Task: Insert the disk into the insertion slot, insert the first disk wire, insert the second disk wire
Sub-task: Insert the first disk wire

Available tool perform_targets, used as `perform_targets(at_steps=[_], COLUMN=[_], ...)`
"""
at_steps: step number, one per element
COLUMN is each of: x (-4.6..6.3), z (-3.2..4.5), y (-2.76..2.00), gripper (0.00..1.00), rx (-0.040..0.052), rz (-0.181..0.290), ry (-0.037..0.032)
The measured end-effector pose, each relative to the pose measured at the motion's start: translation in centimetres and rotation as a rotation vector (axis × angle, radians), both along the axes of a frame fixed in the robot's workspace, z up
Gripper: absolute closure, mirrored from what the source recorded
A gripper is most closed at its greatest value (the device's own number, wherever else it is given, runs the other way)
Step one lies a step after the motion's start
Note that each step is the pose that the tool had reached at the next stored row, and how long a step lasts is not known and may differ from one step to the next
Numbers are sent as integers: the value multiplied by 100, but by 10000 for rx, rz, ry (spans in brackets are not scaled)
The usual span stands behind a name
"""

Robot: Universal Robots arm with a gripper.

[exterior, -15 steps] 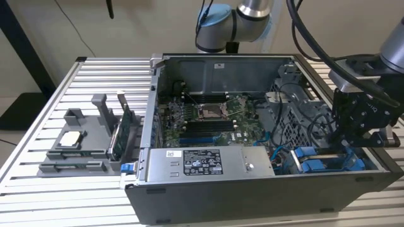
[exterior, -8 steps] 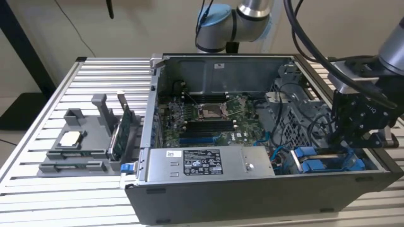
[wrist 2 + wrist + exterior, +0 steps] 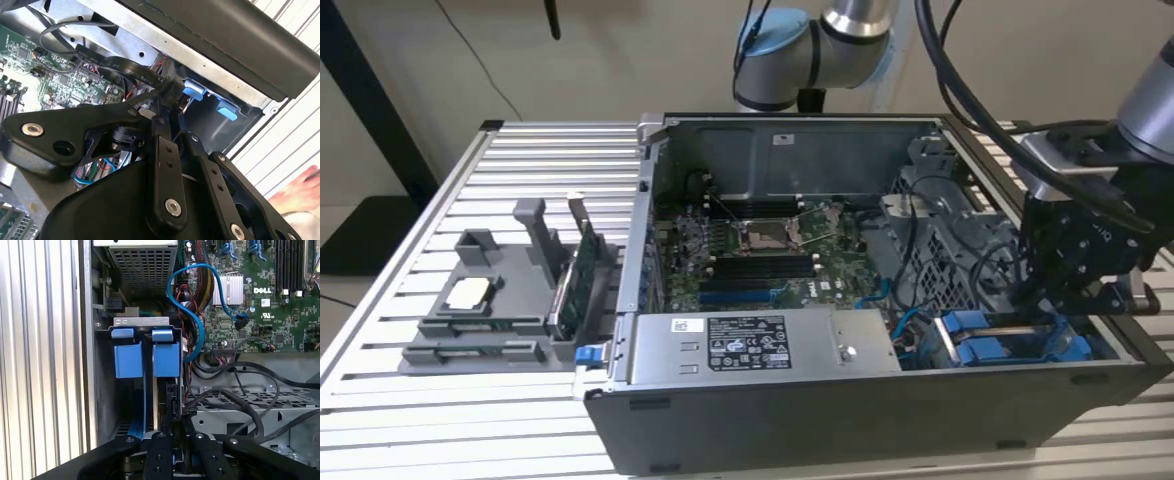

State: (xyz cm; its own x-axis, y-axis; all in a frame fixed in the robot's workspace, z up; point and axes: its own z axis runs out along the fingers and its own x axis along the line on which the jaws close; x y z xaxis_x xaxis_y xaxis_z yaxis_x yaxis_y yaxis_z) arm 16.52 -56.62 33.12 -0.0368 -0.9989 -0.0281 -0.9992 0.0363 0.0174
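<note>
The disk, in its bright blue carrier, sits pushed into the insertion slot of the dark drive cage, beside another blue-fronted carrier. In the exterior view the cage is at the case's front right corner, with my gripper reaching down into it. In both wrist views my gripper has its fingers drawn close together on the black connector of a flat black disk wire, held at the disk's rear edge. How deep the connector is seated is hidden.
The open computer case lies on a slatted table. Its power supply and motherboard lie toward the exterior view's left of the cage. A blue cable and black cables loop near the disk. A grey holder tray stands outside the case.
</note>
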Motion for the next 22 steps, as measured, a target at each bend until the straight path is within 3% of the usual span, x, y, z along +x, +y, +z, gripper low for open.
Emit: perform_targets(at_steps=[3,4,9,16,22], x=[0,0,0,0,0], z=[94,137,303,429,468], y=[0,0,0,0,0], gripper=[79,73,73,73,73], rx=[18,8,8,8,-7], rz=[0,0,0,0,0], ry=[4,4,3,4,4])
